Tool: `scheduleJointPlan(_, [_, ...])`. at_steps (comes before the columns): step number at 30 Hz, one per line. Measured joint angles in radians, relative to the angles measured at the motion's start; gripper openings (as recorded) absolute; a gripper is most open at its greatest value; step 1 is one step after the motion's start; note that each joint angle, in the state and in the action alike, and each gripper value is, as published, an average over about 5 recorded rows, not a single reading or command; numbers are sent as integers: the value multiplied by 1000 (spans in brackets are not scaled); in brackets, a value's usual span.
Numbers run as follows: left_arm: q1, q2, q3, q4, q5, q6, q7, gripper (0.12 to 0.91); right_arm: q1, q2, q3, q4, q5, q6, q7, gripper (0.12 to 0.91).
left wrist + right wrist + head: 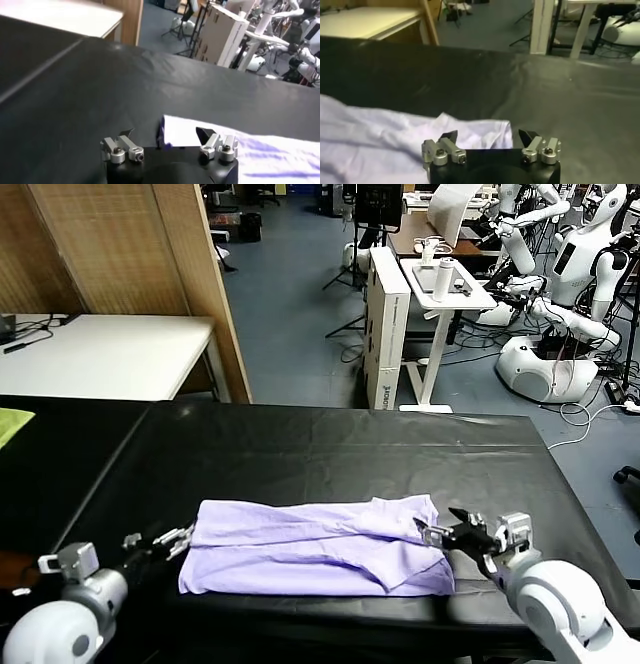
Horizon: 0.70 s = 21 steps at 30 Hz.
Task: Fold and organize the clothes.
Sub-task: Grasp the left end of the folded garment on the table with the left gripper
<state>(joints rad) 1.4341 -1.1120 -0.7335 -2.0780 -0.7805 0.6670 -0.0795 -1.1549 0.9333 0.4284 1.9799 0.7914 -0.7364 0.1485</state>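
Observation:
The clothes are one pale lavender T-shirt (315, 549), folded into a long band across the near part of the black table (330, 444). My left gripper (158, 539) stands open at the shirt's left end, well above the table. In the left wrist view the shirt's corner (260, 150) lies between and just beyond the open left gripper (166, 134), with nothing held. My right gripper (445, 526) is open at the shirt's right end. In the right wrist view the shirt's edge (380, 135) sits in front of the open right gripper (488, 136), also empty.
A yellow-green cloth (12, 422) lies at the table's far left edge. Behind the table stand a white table (100, 354), a wooden partition (150, 244), a white cabinet (385, 324) and other robots (560, 334).

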Motion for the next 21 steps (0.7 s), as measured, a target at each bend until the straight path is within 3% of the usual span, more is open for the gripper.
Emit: scheduleJointPlan(21, [-121, -14, 83, 166, 7, -2, 5, 907, 56, 51, -49, -117, -31, 0, -9, 907])
